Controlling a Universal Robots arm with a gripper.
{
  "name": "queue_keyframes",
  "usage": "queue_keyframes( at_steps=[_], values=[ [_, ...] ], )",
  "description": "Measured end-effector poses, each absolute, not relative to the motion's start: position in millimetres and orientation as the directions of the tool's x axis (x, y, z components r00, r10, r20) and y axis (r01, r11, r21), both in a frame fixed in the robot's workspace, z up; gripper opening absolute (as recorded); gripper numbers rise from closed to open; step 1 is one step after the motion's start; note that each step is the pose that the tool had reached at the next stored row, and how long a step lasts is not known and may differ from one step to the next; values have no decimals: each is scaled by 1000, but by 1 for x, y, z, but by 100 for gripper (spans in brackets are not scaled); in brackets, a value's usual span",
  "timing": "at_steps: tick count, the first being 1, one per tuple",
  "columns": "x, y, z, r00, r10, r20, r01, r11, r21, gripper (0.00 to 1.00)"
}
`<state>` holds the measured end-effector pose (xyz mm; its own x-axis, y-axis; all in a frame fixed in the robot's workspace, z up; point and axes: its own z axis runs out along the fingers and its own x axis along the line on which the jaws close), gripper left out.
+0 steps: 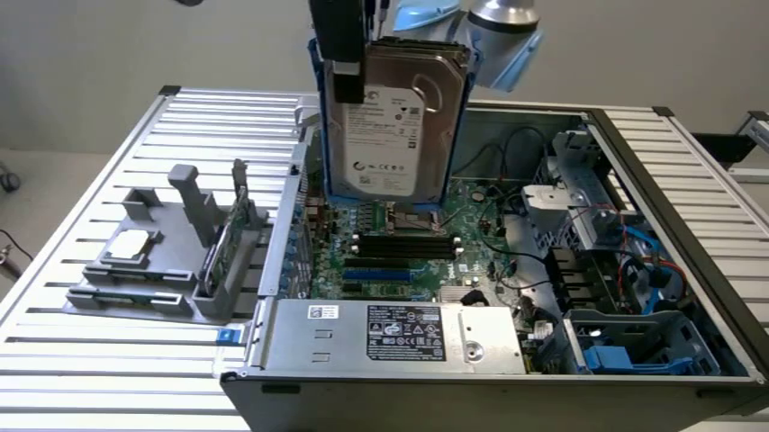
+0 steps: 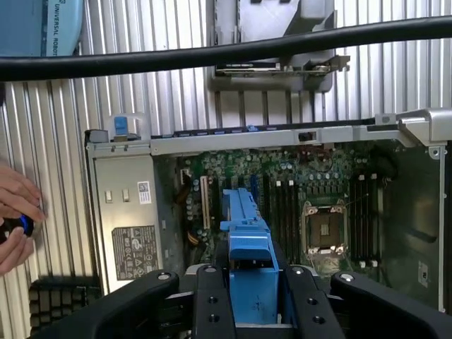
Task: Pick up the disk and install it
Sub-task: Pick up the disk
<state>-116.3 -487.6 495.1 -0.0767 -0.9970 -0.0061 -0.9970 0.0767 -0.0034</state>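
Nearest the wrist camera are the black fingers (image 2: 212,300) of the gripper (image 2: 258,296), closed on the blue frame of the disk (image 2: 248,254), which sticks out between them edge-on. Beneath it, further off, lies the open computer case (image 2: 417,127) with its green circuit board (image 2: 282,191), the processor socket (image 2: 325,229) and the grey power supply box (image 2: 131,219) at one end. A thick black cable (image 2: 226,49) crosses close in front of the lens. Beyond the power supply end of the case a person's hand (image 2: 18,194) shows at the edge, holding a small black and blue thing too small to tell.

In the exterior view the disk hangs upright, gripped at its top edge. Its white label faces the camera and the blue frame shows down both long sides. It is in the air above the far part of the open case, toward the wall at the exterior view's left, with its lower edge over the circuit board and clear of it. The case rests on a slatted metal table (image 1: 72,180). On the table at the exterior view's left, just beside the case, is a grey stand (image 1: 157,261) with a small silver chip (image 1: 132,245) lying on it. Inside the case, in the near corner at the exterior view's right, sit blue plastic brackets (image 1: 607,355)
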Motion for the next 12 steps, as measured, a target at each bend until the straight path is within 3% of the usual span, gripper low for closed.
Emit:
queue_keyframes(
  at_steps=[12],
  values=[
    [-70, -516, 495, -77, -997, -6, -997, 77, -3, 33]
  ],
)
